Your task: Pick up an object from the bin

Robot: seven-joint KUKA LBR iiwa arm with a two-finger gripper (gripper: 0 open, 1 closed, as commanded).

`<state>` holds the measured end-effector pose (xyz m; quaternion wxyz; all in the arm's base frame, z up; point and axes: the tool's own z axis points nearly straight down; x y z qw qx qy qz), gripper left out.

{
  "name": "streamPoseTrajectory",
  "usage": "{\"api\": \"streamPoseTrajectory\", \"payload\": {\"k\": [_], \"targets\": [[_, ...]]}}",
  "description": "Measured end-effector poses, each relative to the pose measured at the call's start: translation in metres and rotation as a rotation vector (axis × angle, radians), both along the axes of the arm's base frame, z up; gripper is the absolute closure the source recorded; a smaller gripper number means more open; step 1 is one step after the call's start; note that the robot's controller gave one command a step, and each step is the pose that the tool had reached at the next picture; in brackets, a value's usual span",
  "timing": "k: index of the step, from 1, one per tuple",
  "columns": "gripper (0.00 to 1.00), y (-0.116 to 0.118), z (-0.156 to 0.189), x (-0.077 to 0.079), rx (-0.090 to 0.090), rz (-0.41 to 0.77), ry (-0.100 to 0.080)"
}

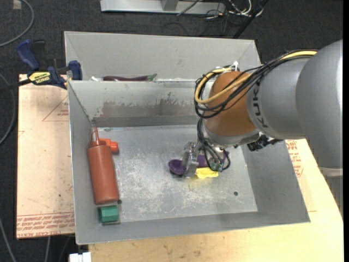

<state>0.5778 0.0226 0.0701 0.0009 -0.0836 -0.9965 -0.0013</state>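
Lying on the floor of the bin (163, 201), a little right of its middle and about midway between the front and back walls, was a small rounded purple thing (175, 167). It was the piece we saw closest under the arm. The fingers (191, 160) stood across its middle, touching it or very nearly so. We could not tell whether they were released, clenched or grasping it, because the wrist and its wiring crowded the tips.

Just beside the purple thing, on the side toward the front wall, lay a small flat yellow piece (206, 173), touching it or close to touching. Above both hung the wrist's orange cover (228, 111), with yellow and black cables (210, 91) looped over it, and the grey arm (294, 91) ran off over the right wall.

Well apart from all this, along the left wall, a red-brown bottle (102, 173) lay on its side with its narrow end toward the back left corner. An orange piece (111, 145) lay just beside its shoulder. A green block (109, 214) sat at the bottle's base, near the front left corner.
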Motion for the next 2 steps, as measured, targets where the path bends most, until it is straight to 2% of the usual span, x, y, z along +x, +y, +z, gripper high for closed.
{"api": "streamPoseTrajectory", "payload": {"k": [1, 2], "targets": [[1.00, 0.000, 0.000, 0.000, 0.000, 0.000, 0.000], [1.00, 0.010, 0.094, 0.009, 0.001, 0.045, -0.003]]}}
